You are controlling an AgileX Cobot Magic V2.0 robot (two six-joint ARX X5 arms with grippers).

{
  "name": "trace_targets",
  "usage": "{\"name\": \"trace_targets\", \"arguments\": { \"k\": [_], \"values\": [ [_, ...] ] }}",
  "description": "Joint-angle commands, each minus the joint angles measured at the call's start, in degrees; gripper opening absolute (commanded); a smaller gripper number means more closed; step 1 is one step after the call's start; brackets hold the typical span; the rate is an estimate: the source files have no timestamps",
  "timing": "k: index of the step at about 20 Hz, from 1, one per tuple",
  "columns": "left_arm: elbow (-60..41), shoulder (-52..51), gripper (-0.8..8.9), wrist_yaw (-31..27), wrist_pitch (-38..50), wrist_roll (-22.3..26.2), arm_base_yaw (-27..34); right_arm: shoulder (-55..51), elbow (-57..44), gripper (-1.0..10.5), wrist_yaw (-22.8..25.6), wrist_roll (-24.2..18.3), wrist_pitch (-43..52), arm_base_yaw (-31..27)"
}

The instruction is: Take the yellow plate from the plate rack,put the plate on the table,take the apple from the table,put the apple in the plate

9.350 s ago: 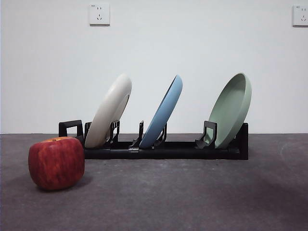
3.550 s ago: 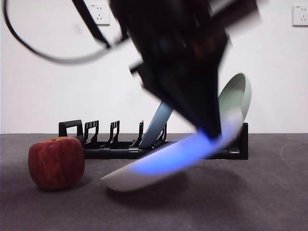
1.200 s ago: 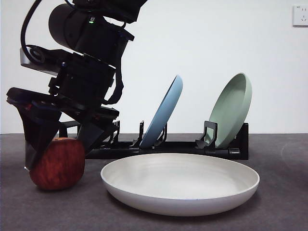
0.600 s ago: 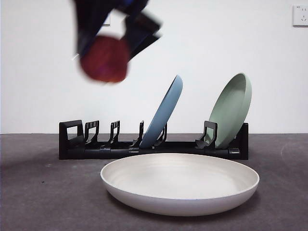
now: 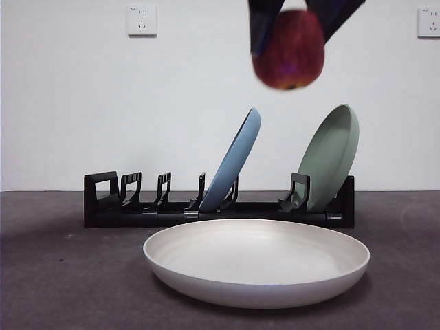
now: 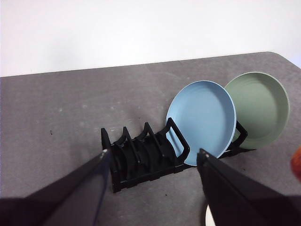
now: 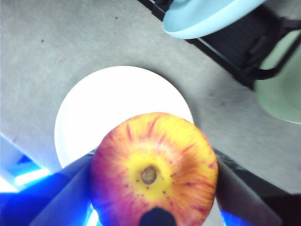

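Front view: right gripper (image 5: 289, 14) holds apple (image 5: 289, 49) high in the air, jaws clamped on its sides, above the yellow plate (image 5: 256, 261). Plate lies flat on table (image 5: 62, 289), just in front of the rack (image 5: 137, 206). Rack holds blue plate (image 5: 234, 161) and green plate (image 5: 331, 155). Left gripper (image 6: 153, 162) is spread apart, holding nothing, high up in front of the rack.

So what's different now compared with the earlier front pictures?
The yellow plate left the rack and now lies flat on the table. The apple was picked off the table by the right gripper and now hangs high over the plate. The blue plate and green plate stayed in the rack. The left gripper is open, holding nothing.
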Motion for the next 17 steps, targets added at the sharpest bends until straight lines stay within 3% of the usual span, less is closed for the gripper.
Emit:
{"name": "trace_targets", "arguments": {
  "k": [1,6,8,17],
  "values": [
    [-0.2,-0.22,3.11,0.2,0.5,1.22,-0.02,0.61,-7.72,-0.1,-0.13,3.21,8.13,0.7],
    [-0.2,-0.15,3.11,0.24,0.26,1.75,-0.02,0.77,-25.81,-0.1,-0.35,5.88,29.81,1.62],
    [-0.2,-0.11,3.11,0.2,0.26,1.81,-0.02,1.01,-30.64,-0.1,-3.34,6.32,36.13,1.62],
    [-0.2,1.07,3.11,0.17,0.35,1.97,-0.02,5.95,-33.24,-0.1,-4.61,6.73,37.81,1.62]
  ]
}}
